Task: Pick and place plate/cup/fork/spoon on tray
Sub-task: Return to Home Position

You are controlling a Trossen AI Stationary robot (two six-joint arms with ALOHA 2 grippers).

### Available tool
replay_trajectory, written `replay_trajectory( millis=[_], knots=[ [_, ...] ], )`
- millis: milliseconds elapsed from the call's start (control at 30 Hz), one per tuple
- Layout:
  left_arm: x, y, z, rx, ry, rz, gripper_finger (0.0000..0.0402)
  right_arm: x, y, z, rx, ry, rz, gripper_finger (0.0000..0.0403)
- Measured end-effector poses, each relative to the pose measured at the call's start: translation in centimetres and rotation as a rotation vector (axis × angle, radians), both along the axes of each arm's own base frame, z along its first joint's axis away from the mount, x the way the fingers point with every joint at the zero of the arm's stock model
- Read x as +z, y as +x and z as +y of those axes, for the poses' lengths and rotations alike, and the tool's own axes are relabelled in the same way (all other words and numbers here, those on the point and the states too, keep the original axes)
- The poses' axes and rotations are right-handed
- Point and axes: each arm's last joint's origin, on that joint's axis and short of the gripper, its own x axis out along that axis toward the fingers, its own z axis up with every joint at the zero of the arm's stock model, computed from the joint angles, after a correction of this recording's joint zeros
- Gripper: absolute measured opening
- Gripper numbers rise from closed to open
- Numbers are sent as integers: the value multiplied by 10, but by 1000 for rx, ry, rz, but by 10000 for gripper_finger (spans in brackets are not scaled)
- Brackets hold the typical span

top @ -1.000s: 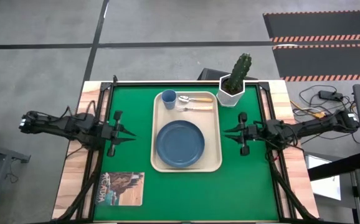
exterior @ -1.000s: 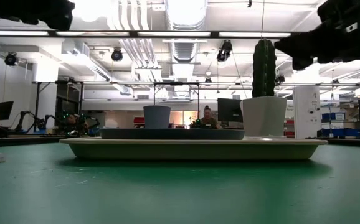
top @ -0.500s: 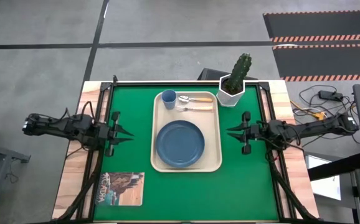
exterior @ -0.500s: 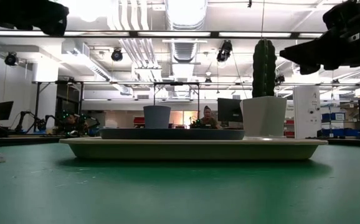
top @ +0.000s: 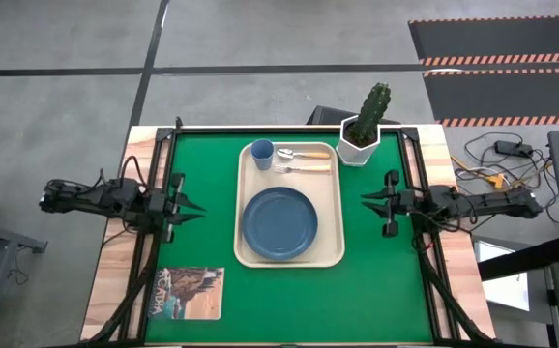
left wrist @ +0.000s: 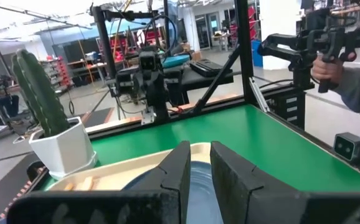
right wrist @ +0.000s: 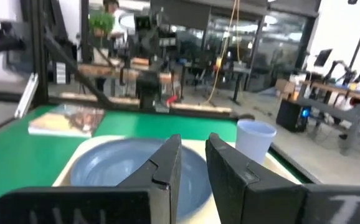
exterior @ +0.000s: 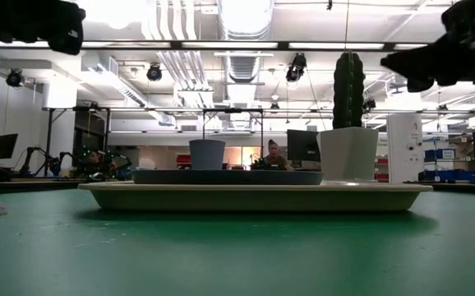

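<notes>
Dark left end effector (top: 196, 207) and right end effector (top: 367, 199) hang nearly closed, empty.

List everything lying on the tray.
The tray holds the plate, the cup, and the spoon and fork lying side by side next to the cup. The plate covers the tray floor beneath it, so that patch cannot be checked.
</notes>
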Motion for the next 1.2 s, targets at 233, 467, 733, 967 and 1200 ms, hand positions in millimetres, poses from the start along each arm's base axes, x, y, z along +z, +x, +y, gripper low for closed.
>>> replay_trajectory(
  millis=[233,467,733,967,1200],
  knots=[
    [-13,-1,0,1,-5,12,44,0,-9,-1,-10,-13,-15,63],
    [-26,-2,0,2,-27,13,44,1,-10,-2,-28,-35,-5,63],
    [-36,-5,1,4,-79,-1,44,1,-10,-2,-31,-60,-4,63],
    [-45,-4,1,3,-88,-27,44,-1,-10,-2,-31,-73,4,63],
    [-46,-3,0,3,-136,-15,44,-8,-9,-2,-36,-43,27,63]
  ],
)
